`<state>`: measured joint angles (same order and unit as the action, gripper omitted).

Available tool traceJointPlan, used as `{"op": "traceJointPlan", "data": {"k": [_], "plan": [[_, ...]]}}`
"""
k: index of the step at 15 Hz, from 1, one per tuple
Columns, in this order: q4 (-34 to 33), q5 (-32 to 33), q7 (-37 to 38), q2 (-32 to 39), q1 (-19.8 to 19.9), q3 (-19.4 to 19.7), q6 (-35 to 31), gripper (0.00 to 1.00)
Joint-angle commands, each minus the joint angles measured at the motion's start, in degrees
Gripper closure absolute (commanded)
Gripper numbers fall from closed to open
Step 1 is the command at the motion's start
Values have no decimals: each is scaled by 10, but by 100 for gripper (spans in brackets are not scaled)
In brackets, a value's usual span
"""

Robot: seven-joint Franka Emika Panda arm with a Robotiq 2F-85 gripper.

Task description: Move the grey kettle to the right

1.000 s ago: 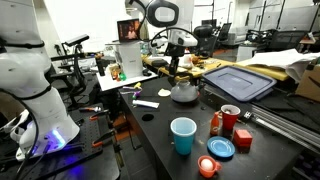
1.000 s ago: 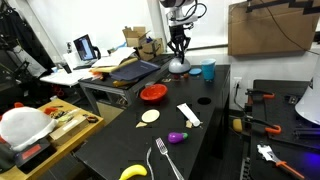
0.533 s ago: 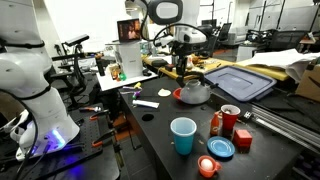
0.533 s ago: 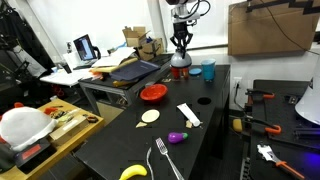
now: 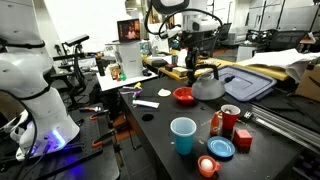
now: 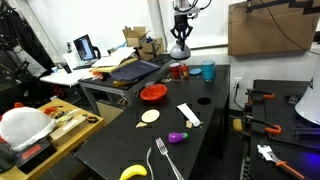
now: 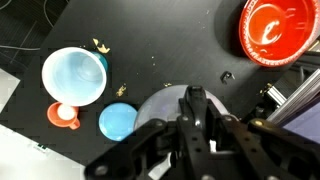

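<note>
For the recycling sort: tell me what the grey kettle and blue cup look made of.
The grey kettle: probably metal, matte finish, a soft dull sheen on its dome. The blue cup: likely plastic, smooth and evenly light blue with a thin rim, but not certain.

a robotics lab: a long black bench [image 6: 170, 100], a white robot body [image 5: 30, 90] with blue lights, a laptop [image 6: 85, 47], a cardboard box [image 6: 265, 30], hand tools [image 6: 258, 98] lying about.

The arm [image 5: 172, 6] comes down from the top centre of the frame, hand [image 5: 192, 70] pointing straight down, clamped on the kettle [image 5: 208, 90] handle.
</note>
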<state>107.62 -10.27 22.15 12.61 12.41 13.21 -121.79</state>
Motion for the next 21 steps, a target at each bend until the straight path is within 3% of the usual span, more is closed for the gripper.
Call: {"op": "traceJointPlan", "data": {"k": [1,9,21], "plan": [[-52,-10,14,18,10,7,37,95],[-149,-8,31,65,34,21,98,95],[-294,18,12,177,60,26,115,95]]}}
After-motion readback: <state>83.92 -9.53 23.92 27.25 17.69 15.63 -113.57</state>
